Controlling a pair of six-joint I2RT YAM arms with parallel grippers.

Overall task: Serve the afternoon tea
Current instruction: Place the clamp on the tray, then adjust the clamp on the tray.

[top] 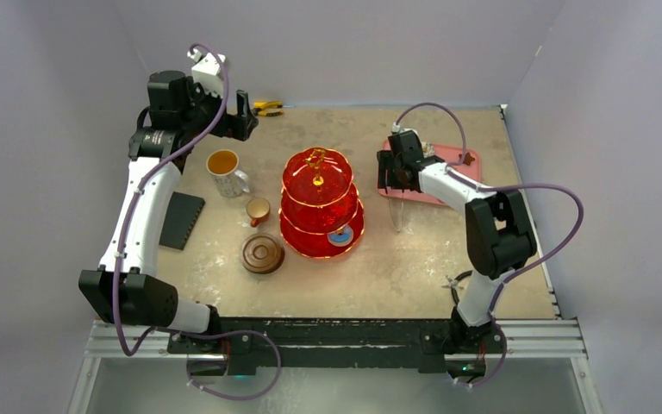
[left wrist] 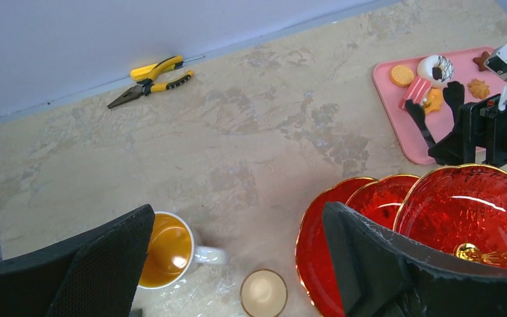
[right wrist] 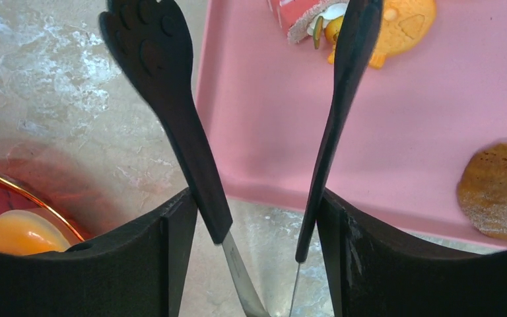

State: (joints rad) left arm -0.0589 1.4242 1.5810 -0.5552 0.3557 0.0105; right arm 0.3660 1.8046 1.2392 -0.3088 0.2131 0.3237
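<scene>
The red translucent three-tier stand with a gold handle (top: 319, 203) stands at the centre of the top view, with a small pastry (top: 341, 235) on its lowest tier. To its left sit the white mug of amber tea (top: 224, 170) and the small brown cup (top: 258, 210). At centre right, the right gripper (right wrist: 256, 198) clamps the black paw-tipped tongs (right wrist: 171, 112) over the edge of the pink rectangular tray (right wrist: 270, 112), which holds more pastries (left wrist: 429, 72). The left gripper (top: 243, 112), at upper left, is spread wide and empty.

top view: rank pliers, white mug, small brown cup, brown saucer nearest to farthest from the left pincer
1. yellow pliers, beside the left pincer, at the back wall
2. white mug, just nearer the bases
3. small brown cup, farther forward
4. round brown saucer, nearest the front edge
</scene>
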